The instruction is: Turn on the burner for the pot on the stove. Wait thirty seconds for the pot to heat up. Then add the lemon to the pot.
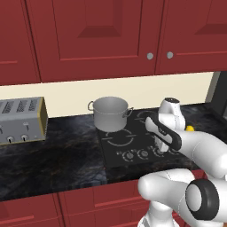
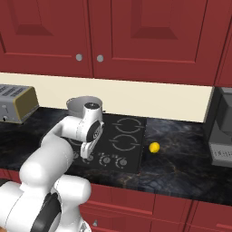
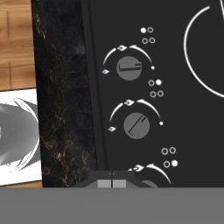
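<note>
Over the front strip of the stove [image 1: 133, 142], among its row of round knobs [image 3: 129, 68], hangs the claw [image 3: 112, 183], tips pressed flat together with nothing between them, aimed straight down at the black glass. Just ahead of the tips in the hand view sit two grey knobs, the nearer one [image 3: 136, 126] with its mark slanted, the farther one with its mark lying level; a third knob peeks out right at the tips, mostly hidden, so contact cannot be told. Beside each knob, a small cluster of four dots, one filled white. Beyond the knobs, part of a white burner ring [image 3: 199, 57]. To the other side of the claw, the front edge of the dark marbled table [image 3: 61, 100], then wooden floor [image 3: 15, 39] below. Behind the claw and to its left, at the back of the cooktop, stands the pot [image 1: 111, 113], upright on a rear burner, grey steel with small loop handles, well apart from the claw. To the claw's right, off the glass and on the table, lies the lemon [image 2: 154, 147], near the cooktop's right edge. Farther left along the table, a silver toaster [image 1: 21, 120]. Above everything, red cabinet doors [image 1: 93, 35] with round pulls over a cream back wall.
</note>
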Robot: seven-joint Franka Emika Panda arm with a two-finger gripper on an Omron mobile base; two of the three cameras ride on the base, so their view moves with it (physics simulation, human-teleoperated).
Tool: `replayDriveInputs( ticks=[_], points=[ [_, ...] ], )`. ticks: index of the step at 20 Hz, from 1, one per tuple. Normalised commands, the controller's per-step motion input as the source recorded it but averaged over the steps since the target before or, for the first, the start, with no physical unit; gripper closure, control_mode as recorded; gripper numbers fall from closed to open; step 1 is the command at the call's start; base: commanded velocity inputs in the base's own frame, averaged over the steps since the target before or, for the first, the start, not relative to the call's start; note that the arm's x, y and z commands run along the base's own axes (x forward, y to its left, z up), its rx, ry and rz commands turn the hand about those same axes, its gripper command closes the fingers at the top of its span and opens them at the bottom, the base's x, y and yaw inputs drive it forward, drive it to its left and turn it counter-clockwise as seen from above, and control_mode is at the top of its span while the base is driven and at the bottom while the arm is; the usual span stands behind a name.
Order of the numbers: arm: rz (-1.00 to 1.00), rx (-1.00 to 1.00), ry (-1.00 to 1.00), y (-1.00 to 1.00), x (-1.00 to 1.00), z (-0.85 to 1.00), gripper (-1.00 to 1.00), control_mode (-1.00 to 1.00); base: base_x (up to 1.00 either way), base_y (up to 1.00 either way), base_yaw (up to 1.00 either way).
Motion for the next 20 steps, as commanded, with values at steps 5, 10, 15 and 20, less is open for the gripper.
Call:
replayDriveInputs(
  ticks=[5,10,15,20],
  points=[
    [0.00,0.00,0.00,0.00,0.00,0.00,1.00,-1.00,0.00,0.00,0.00],
    [0.00,0.00,0.00,0.00,0.00,0.00,1.00,-1.00,0.00,0.00,0.00],
    [0.00,0.00,0.00,0.00,0.00,0.00,1.00,-1.00,0.00,0.00,0.00],
    [0.00,0.00,0.00,0.00,0.00,0.00,1.00,-1.00,0.00,0.00,0.00]
  ],
)
